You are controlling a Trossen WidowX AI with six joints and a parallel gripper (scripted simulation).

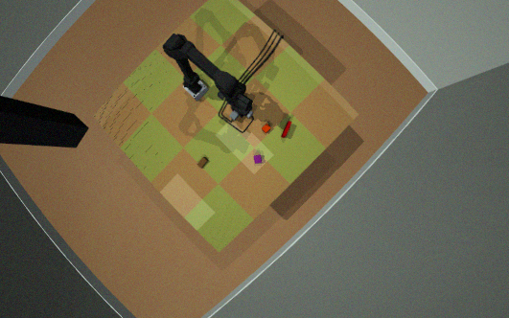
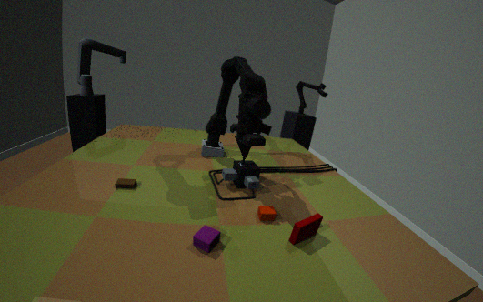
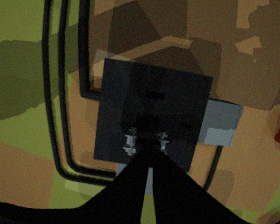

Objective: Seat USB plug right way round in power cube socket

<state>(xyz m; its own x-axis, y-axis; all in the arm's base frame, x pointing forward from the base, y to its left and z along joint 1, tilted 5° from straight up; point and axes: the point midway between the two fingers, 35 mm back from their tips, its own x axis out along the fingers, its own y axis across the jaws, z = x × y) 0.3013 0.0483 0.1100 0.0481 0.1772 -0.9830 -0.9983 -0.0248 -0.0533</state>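
The black power cube (image 2: 251,170) (image 3: 111,110) stands on the table with its top facing the wrist camera. My gripper (image 2: 244,160) (image 3: 150,157) points down at the cube's top, with its fingertips close together at the near part of that face. It is shut on the USB plug, which is dark and mostly hidden by the fingers. Small bright metal-like pieces show on both sides of the fingertips in the wrist view. Which way round the plug faces and how deep it sits cannot be told. In the top view the arm covers most of the cube.
Light grey blocks (image 2: 229,175) (image 3: 222,120) stick out from the cube's sides. Black cables (image 1: 261,57) (image 2: 291,170) (image 3: 46,100) loop around it. An orange block (image 1: 266,127) (image 2: 266,213), red slab (image 1: 286,129) (image 2: 306,228), purple cube (image 1: 258,159) (image 2: 206,238) and brown block (image 1: 203,162) (image 2: 125,184) lie nearby.
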